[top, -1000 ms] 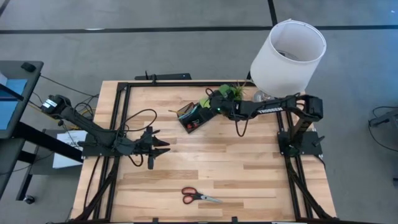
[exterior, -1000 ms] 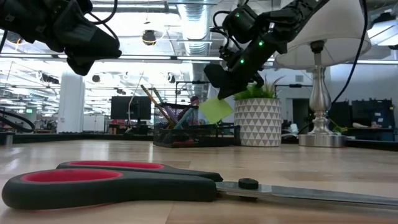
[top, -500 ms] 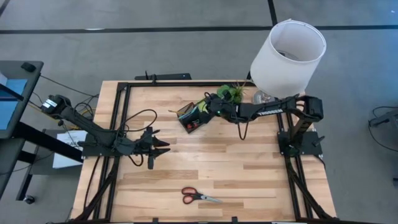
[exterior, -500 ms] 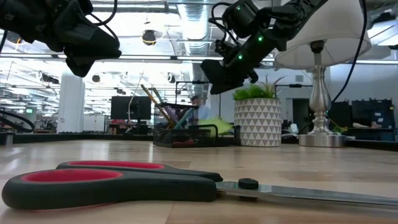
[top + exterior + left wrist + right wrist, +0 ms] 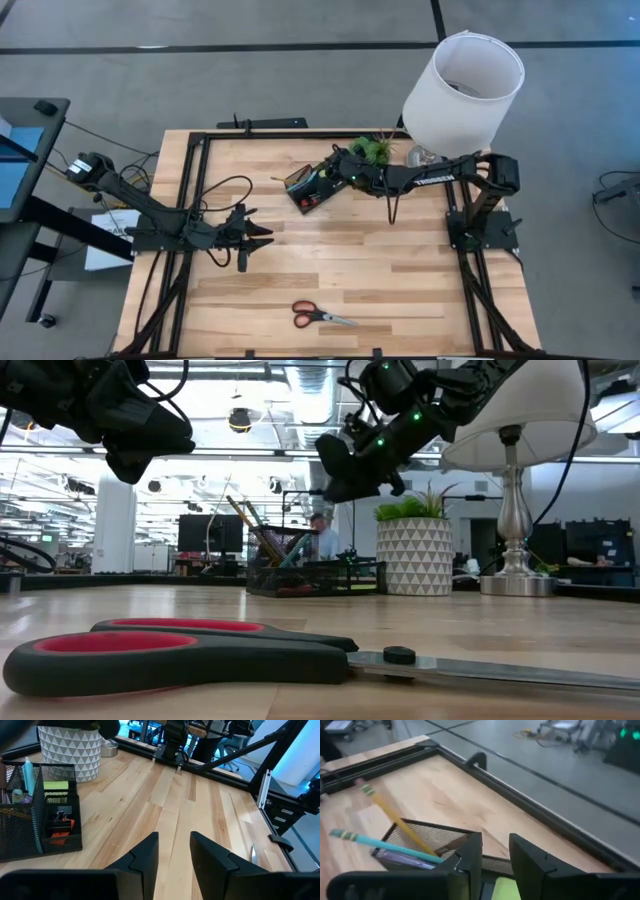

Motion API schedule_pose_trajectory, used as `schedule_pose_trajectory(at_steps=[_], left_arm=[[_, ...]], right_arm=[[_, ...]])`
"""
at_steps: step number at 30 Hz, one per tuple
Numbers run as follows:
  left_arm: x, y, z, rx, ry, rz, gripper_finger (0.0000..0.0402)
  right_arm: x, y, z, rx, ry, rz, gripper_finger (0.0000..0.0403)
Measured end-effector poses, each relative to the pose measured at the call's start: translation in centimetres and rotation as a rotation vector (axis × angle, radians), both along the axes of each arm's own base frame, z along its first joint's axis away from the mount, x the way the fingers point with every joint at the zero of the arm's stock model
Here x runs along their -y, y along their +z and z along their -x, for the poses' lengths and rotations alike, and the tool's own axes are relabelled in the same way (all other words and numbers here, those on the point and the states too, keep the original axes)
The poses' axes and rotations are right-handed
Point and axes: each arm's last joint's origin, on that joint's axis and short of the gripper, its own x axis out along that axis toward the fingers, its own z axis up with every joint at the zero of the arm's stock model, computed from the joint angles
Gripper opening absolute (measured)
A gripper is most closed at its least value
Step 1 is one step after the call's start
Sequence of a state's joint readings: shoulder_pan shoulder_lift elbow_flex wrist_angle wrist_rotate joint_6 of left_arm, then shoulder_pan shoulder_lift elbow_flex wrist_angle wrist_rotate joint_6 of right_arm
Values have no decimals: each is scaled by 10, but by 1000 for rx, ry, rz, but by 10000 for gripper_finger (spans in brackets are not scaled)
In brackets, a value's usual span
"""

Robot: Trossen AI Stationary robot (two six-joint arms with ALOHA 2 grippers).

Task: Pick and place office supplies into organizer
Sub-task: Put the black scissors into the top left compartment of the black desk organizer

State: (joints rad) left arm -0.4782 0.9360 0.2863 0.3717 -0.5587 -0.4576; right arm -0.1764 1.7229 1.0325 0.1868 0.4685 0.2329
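Observation:
The black mesh organizer stands near the table's far edge, to the left of the potted plant. It holds a teal pen, a yellow pencil, an orange-and-black clip and the lime-green sticky pad. My right gripper hovers open just above the organizer and touches nothing. The red-handled scissors lie flat near the table's near edge. My left gripper waits open above the table's left middle.
The plant in its white patterned pot and the white-shaded lamp stand close behind and to the right of the organizer. Black frame rails run along the table's edges. Bare wood lies between the organizer and the scissors.
My right gripper has let go of the lime-green pad, which hung below it a second ago and has dropped into the organizer. The gripper has then drifted a little up and toward the table's left, over the organizer.

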Motion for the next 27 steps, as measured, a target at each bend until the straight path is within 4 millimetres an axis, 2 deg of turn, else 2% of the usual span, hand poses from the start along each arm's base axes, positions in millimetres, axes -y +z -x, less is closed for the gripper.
schedule_pose_trajectory(at_steps=[7, 12, 15, 20, 25, 27], left_arm=[[0, 0, 0, 1, 3, 9, 105], [0, 0, 0, 2, 5, 16, 105], [1, 0, 0, 1, -15, 57, 105], [6, -1, 0, -25, -183, 106, 105], [19, -8, -4, -70, -310, 218, 105], [27, -11, -12, -119, -329, 230, 105]], right_arm=[[-6, 0, -1, 10, 3, -20, 84], [-26, 3, -6, 48, 65, -17, 38], [-47, 7, -10, 51, 229, -45, 8], [-97, 15, -14, -9, 571, -179, 9], [-147, 15, -4, -168, 674, -227, 1], [-164, 13, 2, -214, 648, -254, 3]])
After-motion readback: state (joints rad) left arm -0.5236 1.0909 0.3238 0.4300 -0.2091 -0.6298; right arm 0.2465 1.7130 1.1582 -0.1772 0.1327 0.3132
